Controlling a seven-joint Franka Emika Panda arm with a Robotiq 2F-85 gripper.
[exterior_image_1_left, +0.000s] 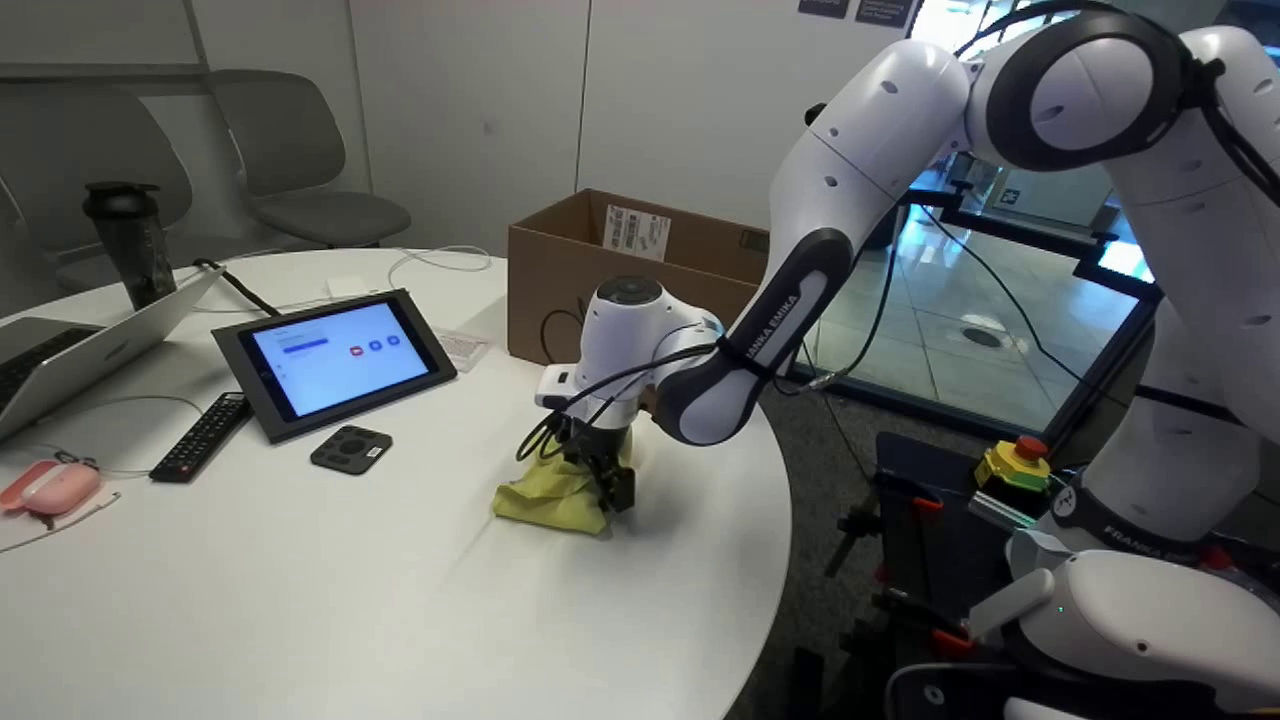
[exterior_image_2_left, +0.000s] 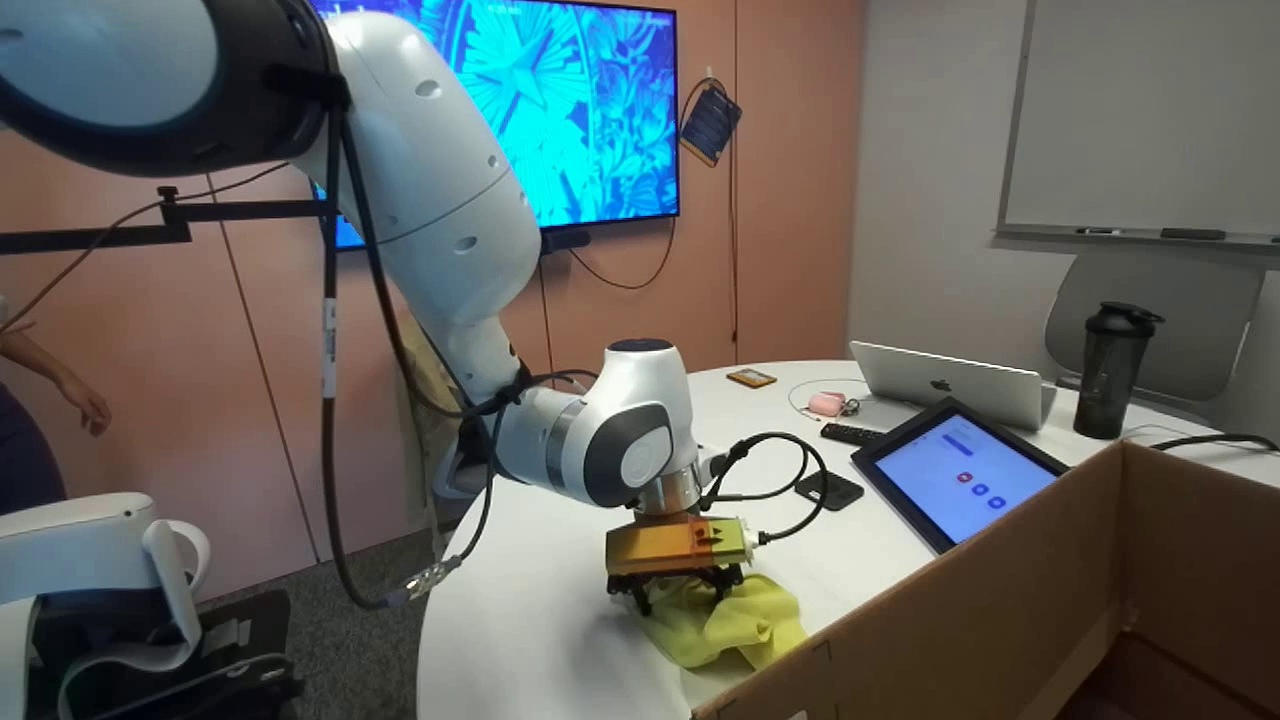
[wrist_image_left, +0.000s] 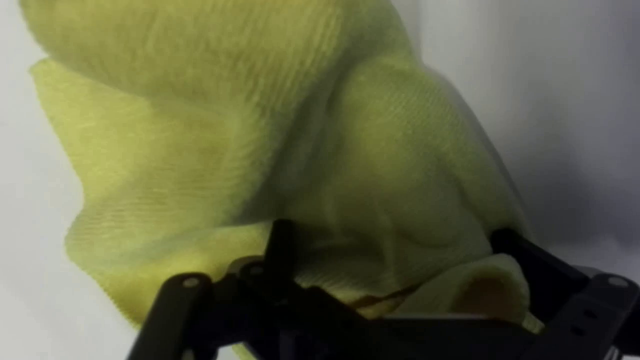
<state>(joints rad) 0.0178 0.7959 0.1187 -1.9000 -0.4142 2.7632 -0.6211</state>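
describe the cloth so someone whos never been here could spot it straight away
Find the round white table with the open cardboard box. Near that box, the gripper stands with its jaws apart at a crumpled cloth lying on the table. Its yellow-green colour and loose folds set it apart from the dark remote control and framed tablet farther off.

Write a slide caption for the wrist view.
The open gripper straddles part of a rumpled yellow-green cloth lying on a white table.

Glare whitens the glass (exterior_image_1_left: 940, 22) at upper right in an exterior view, while the wrist view's cloth (wrist_image_left: 250, 150), shadowed toward the bottom, seems blurred.
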